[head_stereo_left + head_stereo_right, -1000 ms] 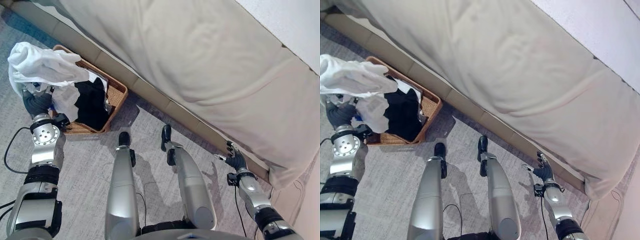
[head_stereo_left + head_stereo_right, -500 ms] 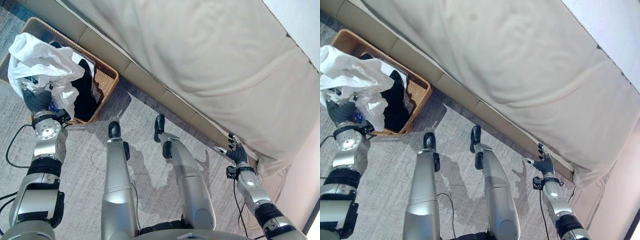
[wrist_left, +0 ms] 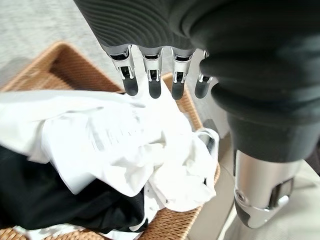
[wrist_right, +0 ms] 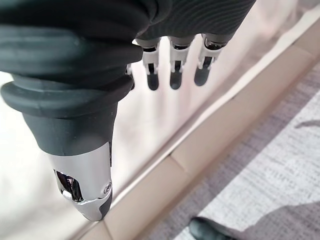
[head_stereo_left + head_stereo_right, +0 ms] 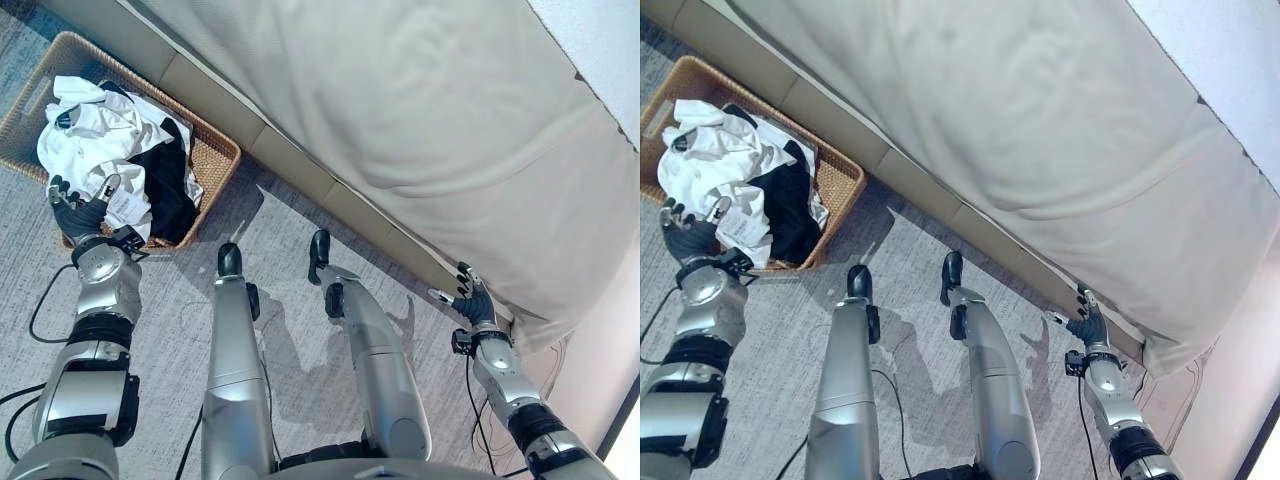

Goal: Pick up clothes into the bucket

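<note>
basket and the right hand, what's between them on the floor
Bare grey carpet along the bed base, seen in the left eye view between basket and right hand.

Silver-grey left arm and right arm, built of rounded metal segments with black bands at the joints. Left hand and right hand wrapped in dark ribbed covers over back and wrist. Silver fingers with dark tips, set in a row. Polished silver thumb with a small screw near its end.

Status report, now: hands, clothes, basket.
Left hand open at the wicker basket's near edge. White garment lies in basket on black clothes. Right hand open, idle beside bed.
</note>
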Robot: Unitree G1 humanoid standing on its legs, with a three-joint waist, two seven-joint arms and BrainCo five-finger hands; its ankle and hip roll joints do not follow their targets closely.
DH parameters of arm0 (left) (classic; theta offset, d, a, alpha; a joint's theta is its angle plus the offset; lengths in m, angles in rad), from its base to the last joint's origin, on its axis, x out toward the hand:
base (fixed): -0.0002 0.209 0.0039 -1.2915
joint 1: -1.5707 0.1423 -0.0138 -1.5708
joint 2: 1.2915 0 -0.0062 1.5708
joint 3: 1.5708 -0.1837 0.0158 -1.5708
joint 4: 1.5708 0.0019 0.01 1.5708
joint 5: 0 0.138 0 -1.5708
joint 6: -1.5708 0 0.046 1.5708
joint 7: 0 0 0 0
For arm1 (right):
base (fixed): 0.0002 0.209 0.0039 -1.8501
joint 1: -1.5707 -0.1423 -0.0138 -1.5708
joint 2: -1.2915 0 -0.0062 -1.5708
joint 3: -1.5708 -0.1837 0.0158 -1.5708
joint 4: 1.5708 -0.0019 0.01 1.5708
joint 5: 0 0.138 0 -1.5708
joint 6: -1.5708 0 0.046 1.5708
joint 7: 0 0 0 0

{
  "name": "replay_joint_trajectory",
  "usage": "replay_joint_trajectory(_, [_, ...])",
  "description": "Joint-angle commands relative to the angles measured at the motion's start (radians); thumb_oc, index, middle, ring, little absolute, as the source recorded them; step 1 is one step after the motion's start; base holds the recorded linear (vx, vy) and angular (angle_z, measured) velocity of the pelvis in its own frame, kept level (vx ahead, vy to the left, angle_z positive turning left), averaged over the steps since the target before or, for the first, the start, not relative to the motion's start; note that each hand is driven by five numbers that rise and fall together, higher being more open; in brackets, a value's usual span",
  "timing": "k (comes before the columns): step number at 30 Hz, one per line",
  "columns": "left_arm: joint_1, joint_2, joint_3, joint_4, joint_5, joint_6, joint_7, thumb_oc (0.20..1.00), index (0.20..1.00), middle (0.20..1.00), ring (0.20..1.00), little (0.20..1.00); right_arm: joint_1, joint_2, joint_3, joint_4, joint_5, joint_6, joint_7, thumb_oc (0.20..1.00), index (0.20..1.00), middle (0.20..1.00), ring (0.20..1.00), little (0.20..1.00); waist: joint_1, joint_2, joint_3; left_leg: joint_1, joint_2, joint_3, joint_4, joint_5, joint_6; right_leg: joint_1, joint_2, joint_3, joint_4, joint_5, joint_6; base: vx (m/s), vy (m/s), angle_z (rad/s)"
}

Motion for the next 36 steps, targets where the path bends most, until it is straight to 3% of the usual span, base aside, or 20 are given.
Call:
replay_joint_trajectory(1, [0.010,0.032,0.042,-0.014,0.011,-0.027,0.000,1.000,1.000,1.000,1.000,1.000,0.009,-0.054,-0.009,-0.051,0.012,-0.013,-0.020,1.000,1.000,1.000,1.000,1.000,0.028,-0.037,0.018,0.085,-0.008,-0.002,-0.044,-0.011,-0.007,0.086,-0.039,0.036,0.014,-0.060,0.044,-0.02,0.002,-0.05])
replay_joint_trajectory(2, [0.011,0.031,0.043,-0.015,0.011,-0.027,0.001,1.000,1.000,1.000,1.000,1.000,0.009,-0.054,-0.008,-0.051,0.012,-0.013,-0.021,1.000,1.000,1.000,1.000,1.000,0.028,-0.037,0.018,0.087,-0.008,-0.002,-0.046,-0.010,-0.007,0.087,-0.039,0.037,0.013,-0.059,0.044,-0.02,-0.001,-0.04])
replay_joint_trajectory(3, [0.028,0.009,0.050,-0.022,0.020,-0.027,-0.001,1.000,1.000,1.000,1.000,1.000,0.002,-0.051,-0.013,-0.054,0.005,-0.010,-0.022,1.000,1.000,1.000,1.000,1.000,0.027,-0.032,0.018,0.084,-0.013,0.008,-0.083,0.040,-0.009,0.079,-0.048,0.035,-0.018,-0.023,0.038,-0.09,-0.016,-0.04])
replay_joint_trajectory(5, [0.046,-0.007,0.055,-0.031,0.025,-0.029,-0.001,1.000,1.000,1.000,1.000,1.000,0.004,-0.048,-0.012,-0.052,0.003,-0.008,-0.023,1.000,1.000,1.000,1.000,1.000,0.028,-0.027,0.018,0.102,-0.014,0.012,-0.103,0.049,-0.010,0.093,-0.050,0.037,-0.029,-0.020,0.038,-0.05,-0.025,0.01])
replay_joint_trajectory(10, [0.166,-0.126,0.040,-0.053,0.064,-0.046,-0.064,1.000,1.000,1.000,1.000,1.000,-0.015,-0.031,-0.027,-0.016,0.004,-0.009,-0.014,1.000,1.000,1.000,1.000,1.000,0.054,0.034,0.018,0.251,-0.020,0.042,-0.244,0.103,-0.022,0.203,-0.061,0.042,-0.094,-0.006,0.037,-0.01,-0.017,0.01])
replay_joint_trajectory(11, [0.167,-0.126,0.039,-0.053,0.064,-0.046,-0.065,1.000,1.000,1.000,1.000,1.000,-0.015,-0.032,-0.026,-0.016,0.004,-0.009,-0.014,1.000,1.000,1.000,1.000,1.000,0.054,0.033,0.018,0.254,-0.020,0.042,-0.247,0.104,-0.022,0.205,-0.062,0.042,-0.096,-0.006,0.037,0.01,-0.039,0.01])
replay_joint_trajectory(12, [0.203,-0.167,0.018,-0.057,0.090,-0.049,-0.095,1.000,1.000,1.000,1.000,1.000,-0.024,-0.030,-0.035,0.009,-0.002,-0.005,-0.007,1.000,1.000,1.000,1.000,1.000,0.063,0.060,0.018,0.331,-0.023,0.051,-0.301,0.120,-0.025,0.262,-0.066,0.043,-0.114,-0.004,0.036,0.01,-0.039,-0.01])
replay_joint_trajectory(20, [0.308,-0.261,-0.047,-0.045,0.125,-0.050,-0.246,1.000,1.000,1.000,1.000,1.000,-0.028,-0.019,-0.063,0.109,-0.014,0.010,0.042,1.000,1.000,1.000,1.000,1.000,0.068,0.132,0.012,0.653,-0.021,0.071,-0.530,0.193,-0.048,0.535,-0.056,0.045,-0.222,0.004,0.034,0.08,-0.071,-0.01])
replay_joint_trajectory(22, [0.360,-0.291,-0.074,-0.042,0.170,-0.054,-0.280,1.000,1.000,1.000,1.000,1.000,-0.007,-0.007,-0.061,0.167,-0.020,0.020,0.073,1.000,1.000,1.000,1.000,1.000,0.067,0.157,-0.057,0.735,-0.013,0.075,-0.604,0.212,-0.056,0.605,-0.043,0.044,-0.264,0.001,0.034,0.21,-0.145,0.02])
replay_joint_trajectory(28, [0.446,-0.348,-0.111,-0.005,0.288,-0.068,-0.292,1.000,1.000,1.000,1.000,1.000,0.065,0.044,-0.041,0.251,-0.025,0.035,0.133,1.000,1.000,1.000,1.000,1.000,0.067,0.183,-0.181,0.867,-0.006,0.078,-0.702,0.235,-0.069,0.732,-0.012,0.036,-0.342,-0.010,0.023,0.14,-0.117,-0.04])
replay_joint_trajectory(36, [0.518,-0.427,-0.171,0.122,0.382,-0.044,-0.330,1.000,1.000,1.000,1.000,1.000,0.119,0.094,-0.010,0.334,-0.031,0.049,0.191,1.000,1.000,1.000,1.000,1.000,0.058,0.184,-0.307,0.986,0.016,0.100,-0.735,0.226,-0.078,0.866,0.007,0.024,-0.395,-0.031,0.012,0.09,-0.067,0.00])
